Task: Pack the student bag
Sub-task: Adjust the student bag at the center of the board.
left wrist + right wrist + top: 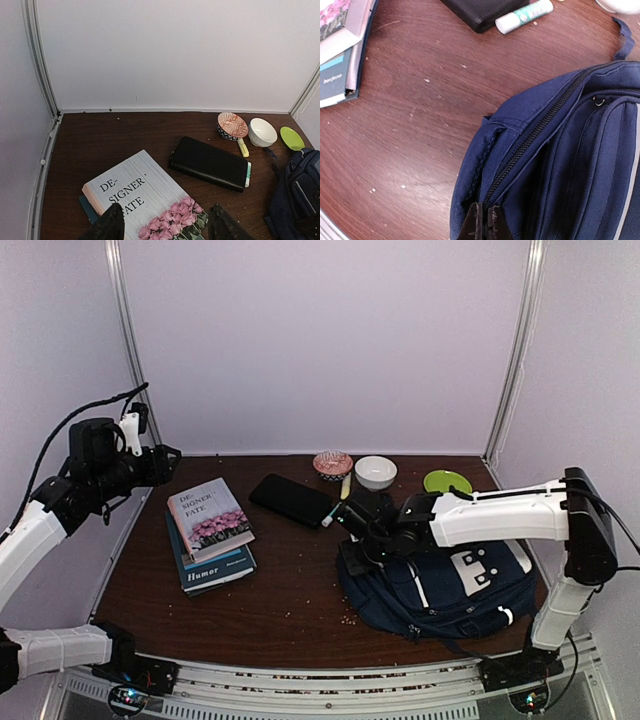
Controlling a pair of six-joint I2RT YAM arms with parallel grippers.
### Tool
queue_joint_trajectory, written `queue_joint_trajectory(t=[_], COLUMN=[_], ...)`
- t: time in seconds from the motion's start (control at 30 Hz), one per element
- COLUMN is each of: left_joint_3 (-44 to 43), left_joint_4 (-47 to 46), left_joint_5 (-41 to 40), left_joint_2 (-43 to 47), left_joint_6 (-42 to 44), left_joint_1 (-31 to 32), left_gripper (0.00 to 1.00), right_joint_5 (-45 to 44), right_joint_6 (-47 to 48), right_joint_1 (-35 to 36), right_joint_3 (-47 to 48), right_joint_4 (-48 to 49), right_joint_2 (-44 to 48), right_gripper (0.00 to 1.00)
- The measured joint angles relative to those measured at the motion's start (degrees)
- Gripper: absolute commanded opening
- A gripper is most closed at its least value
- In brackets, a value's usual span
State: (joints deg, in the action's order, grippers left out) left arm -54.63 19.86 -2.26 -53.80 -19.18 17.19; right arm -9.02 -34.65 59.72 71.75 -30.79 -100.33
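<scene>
Navy student bag (580,165) lies zipped, right tool (483,223) at its zipper (530,135).

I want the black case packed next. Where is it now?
In the top view the black case lies mid-table, between the stacked books on the left and the student bag on the right.

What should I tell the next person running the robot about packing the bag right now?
Left gripper: open, empty, raised over the books.
Right gripper: shut right at the zip of the bag; whether it pinches the pull cannot be seen.
Bag: lies on the right side of the table, zip looks closed.
Done: nothing seen packed; the books, black case and tube lie outside the bag.
Left: probably open the zip, then put those things in.
</scene>
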Motion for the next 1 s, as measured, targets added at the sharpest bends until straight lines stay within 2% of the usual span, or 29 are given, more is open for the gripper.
queue_joint_trajectory(t=[0.07,0.13,0.17,0.2,0.27,0.4,0.63,0.73,0.83,0.93,1.0], left_joint_3=[0.00,0.00,0.00,0.00,0.00,0.00,2.84,2.03,-1.51,-3.85,-3.87], left_joint_4=[0.00,0.00,0.00,0.02,0.02,0.02,-1.95,-1.77,0.72,1.66,1.92], left_joint_5=[-0.02,-0.02,-0.02,-0.02,-0.02,-0.09,0.92,3.61,3.39,1.07,0.94], left_joint_2=[-0.04,-0.11,-0.15,-0.20,-0.20,-0.17,2.82,2.29,-0.98,-3.69,-4.31], left_joint_6=[0.00,0.02,0.02,0.02,0.02,0.00,-1.77,-1.51,-0.13,0.55,0.15], left_joint_1=[0.00,0.00,0.00,0.00,0.00,0.00,0.00,0.83,6.80,17.42,22.01], left_gripper=[0.97,0.97,0.97,0.97,0.97,0.98,0.98,0.98,0.98,0.98,0.97], right_joint_5=[0.04,0.22,0.28,0.26,0.20,-0.35,-0.72,0.09,0.22,0.13,-0.02], right_joint_6=[0.20,0.33,0.70,1.29,1.73,2.19,1.18,-1.20,-3.74,-5.70,-6.12], right_joint_1=[0.15,0.22,0.28,0.42,0.44,0.70,2.54,6.78,11.06,13.22,14.08], right_joint_3=[2.45,3.89,4.28,4.66,4.66,0.59,-16.90,-23.80,-28.72,-31.30,-32.30], right_joint_4=[-0.09,-0.02,0.33,0.52,0.48,-0.52,-4.92,-7.98,-10.27,-11.30,-10.97], right_joint_2=[-1.81,-2.58,-2.56,-2.16,-0.83,8.28,33.16,38.10,39.87,40.02,39.95], right_gripper=[0.17,0.38,0.46,0.48,0.49,0.47,0.42,0.41,0.41,0.42,0.43])
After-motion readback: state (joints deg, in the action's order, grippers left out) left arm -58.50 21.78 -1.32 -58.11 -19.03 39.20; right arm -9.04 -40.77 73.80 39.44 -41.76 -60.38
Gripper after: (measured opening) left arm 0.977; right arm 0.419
